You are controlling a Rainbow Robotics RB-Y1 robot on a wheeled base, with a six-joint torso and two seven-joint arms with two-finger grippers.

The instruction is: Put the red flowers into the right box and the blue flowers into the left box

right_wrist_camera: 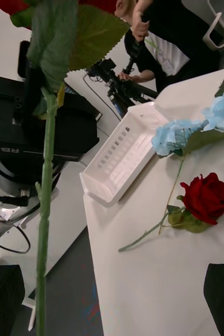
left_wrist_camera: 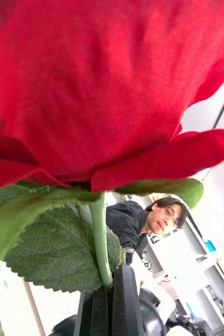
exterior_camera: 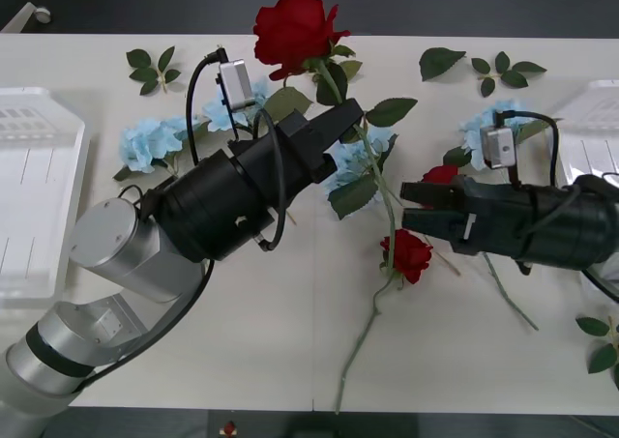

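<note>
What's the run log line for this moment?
left gripper: shut on rose stem, lifted | right gripper: open, mid-table | both boxes: no flowers

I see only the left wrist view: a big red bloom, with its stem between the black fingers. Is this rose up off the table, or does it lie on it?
Observer: It is off the table. In the front view the left gripper is shut on the stem of the red rose, below the bloom.
Operator: Thank you. Where is the right gripper, please?
Observer: The right gripper is near the middle of the table, fingers open and holding nothing, close to a second red rose that lies there.
</note>
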